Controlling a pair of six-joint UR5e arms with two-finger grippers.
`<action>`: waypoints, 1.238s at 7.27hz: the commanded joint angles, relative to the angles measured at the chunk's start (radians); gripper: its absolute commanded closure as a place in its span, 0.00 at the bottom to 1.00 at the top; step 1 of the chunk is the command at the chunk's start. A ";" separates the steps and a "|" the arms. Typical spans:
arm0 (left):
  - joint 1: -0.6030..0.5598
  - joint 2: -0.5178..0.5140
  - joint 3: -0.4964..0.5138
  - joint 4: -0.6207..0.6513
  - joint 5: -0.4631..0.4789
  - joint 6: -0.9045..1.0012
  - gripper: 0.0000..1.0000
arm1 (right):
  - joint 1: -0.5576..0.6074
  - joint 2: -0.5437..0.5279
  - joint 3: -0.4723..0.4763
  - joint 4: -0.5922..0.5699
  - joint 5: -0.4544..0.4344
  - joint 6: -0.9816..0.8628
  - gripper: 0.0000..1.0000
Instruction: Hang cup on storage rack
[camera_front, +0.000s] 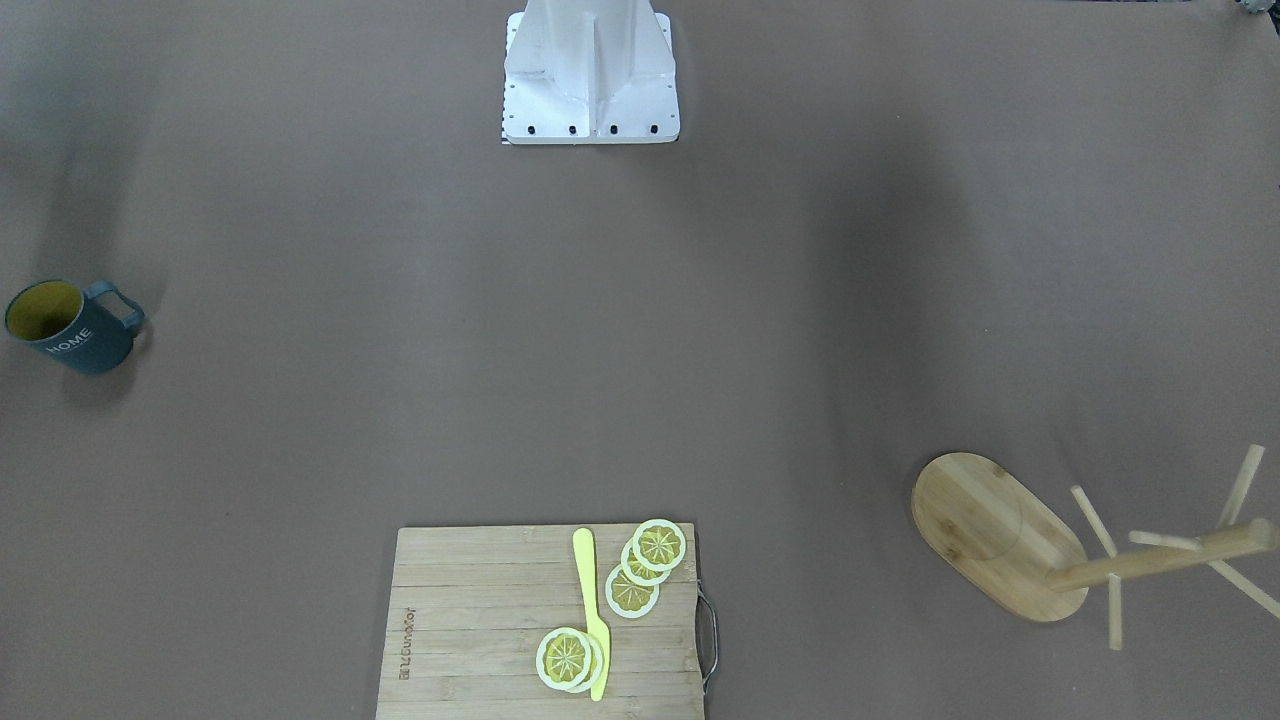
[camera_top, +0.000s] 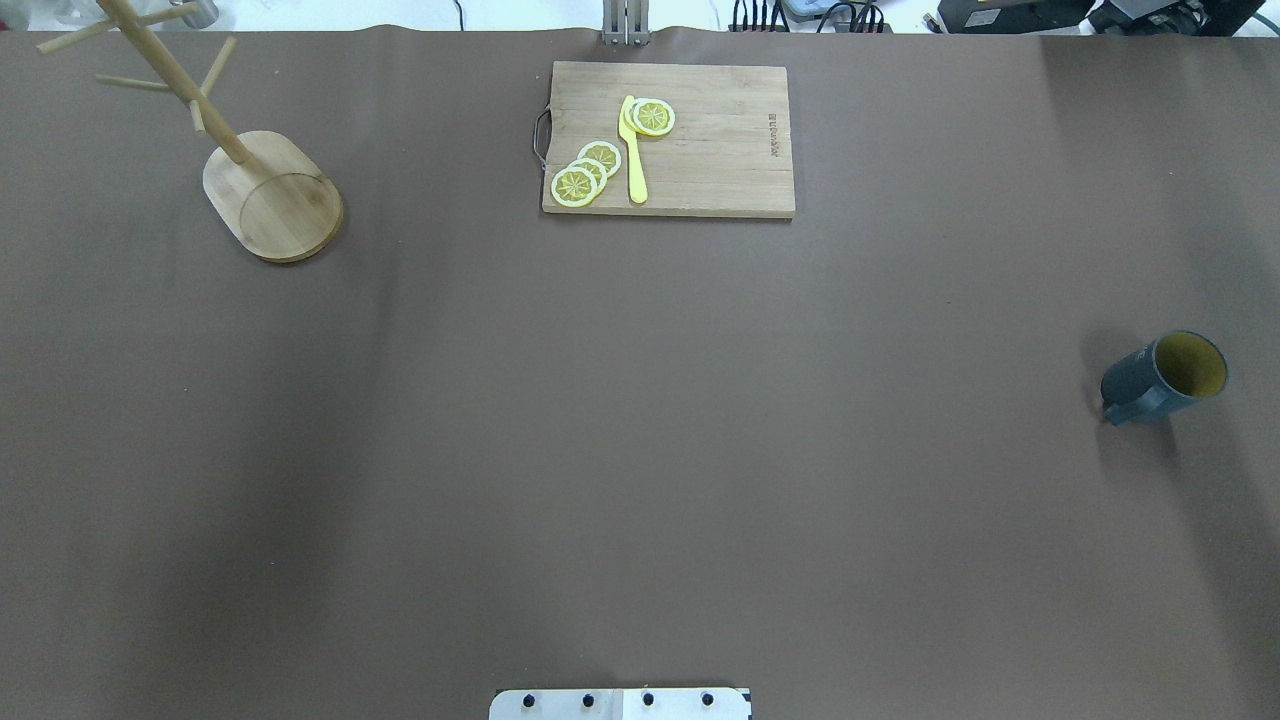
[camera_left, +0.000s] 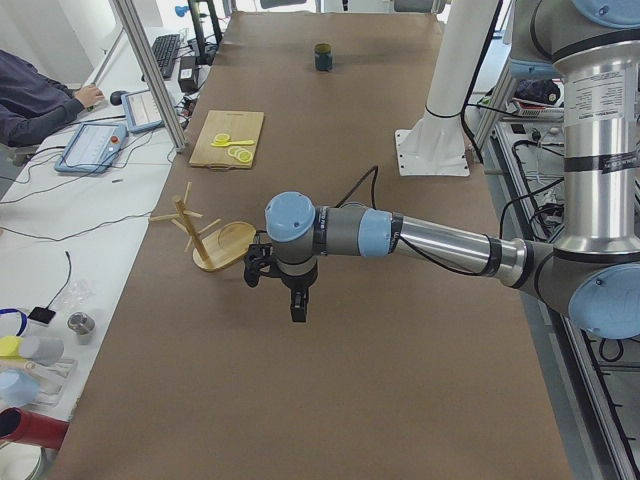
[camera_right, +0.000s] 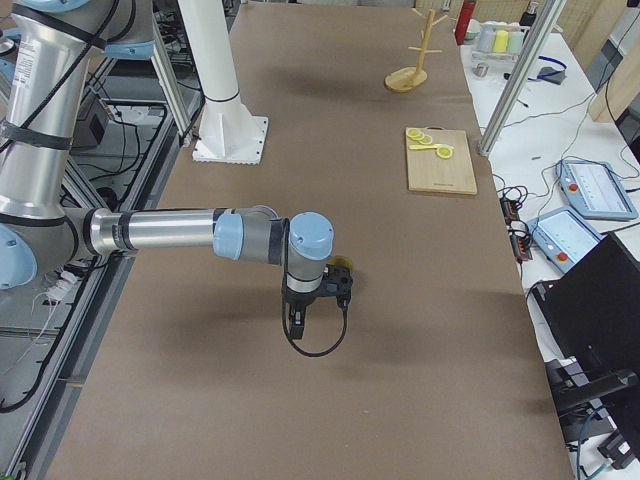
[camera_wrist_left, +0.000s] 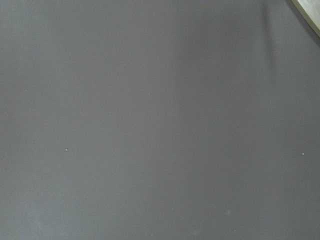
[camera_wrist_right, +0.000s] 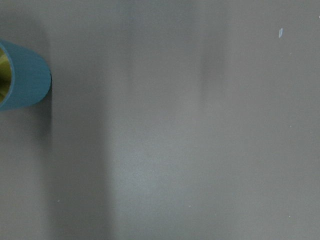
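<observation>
Slate-blue and smooth, the mug (camera_front: 70, 328) with a yellow-olive inside and white "HOME" lettering stood upright on the brown table cover (camera_front: 640, 380). It was at the left edge of the front-facing view, about mid-height, with its squarish handle turned to the upper right. In the right side view the right gripper (camera_right: 297, 325) hung fingers-down near the frame's centre, close to the mug. I could not tell whether it was open or closed. The light bamboo mug tree (camera_front: 990, 530) with an oval base stood at the lower right of the front-facing view, well apart from the mug. In the left side view the left gripper (camera_left: 298, 305) hovered near that tree, and its state could not be told either. At bottom centre lay a rectangular wooden cutting board (camera_front: 480, 620) carrying lemon slices (camera_front: 645, 570) and a yellow knife (camera_front: 592, 610).
</observation>
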 joint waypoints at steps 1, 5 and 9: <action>0.004 -0.010 -0.006 0.005 0.071 0.000 0.00 | 0.000 0.001 0.001 0.000 0.000 0.002 0.00; 0.008 -0.008 -0.034 -0.003 0.104 0.000 0.00 | 0.002 0.038 0.011 0.002 -0.005 -0.002 0.00; 0.009 -0.098 -0.058 -0.021 0.100 -0.008 0.00 | 0.041 0.210 0.065 0.002 -0.009 0.009 0.00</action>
